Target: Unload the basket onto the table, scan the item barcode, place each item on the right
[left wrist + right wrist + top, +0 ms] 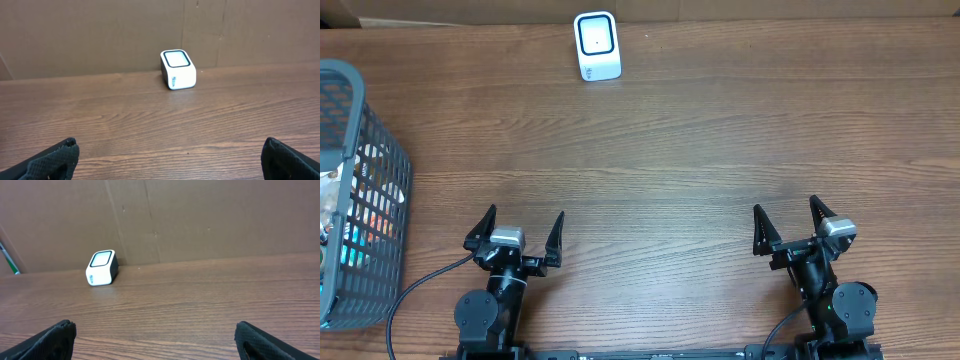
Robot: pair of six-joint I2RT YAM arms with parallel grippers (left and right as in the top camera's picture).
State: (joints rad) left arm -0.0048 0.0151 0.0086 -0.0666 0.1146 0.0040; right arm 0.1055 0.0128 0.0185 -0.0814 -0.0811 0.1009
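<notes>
A white barcode scanner [597, 45] with a dark-rimmed window stands at the table's far edge, also seen in the left wrist view as the scanner [178, 69] and in the right wrist view as the scanner [101, 267]. Items lie in the grey basket [372, 150] at the left; their barcodes cannot be made out. My left gripper [519, 228] is open near the front left, nothing between its fingers [55, 159]. My right gripper [789, 222] is open at the front right, also empty, its fingers [257, 337] wide apart.
A brown cardboard wall [100, 35] backs the wooden table [680, 150]. The basket of mixed items stands at the left edge, left of my left arm. A black cable [415, 290] runs from the left arm's base.
</notes>
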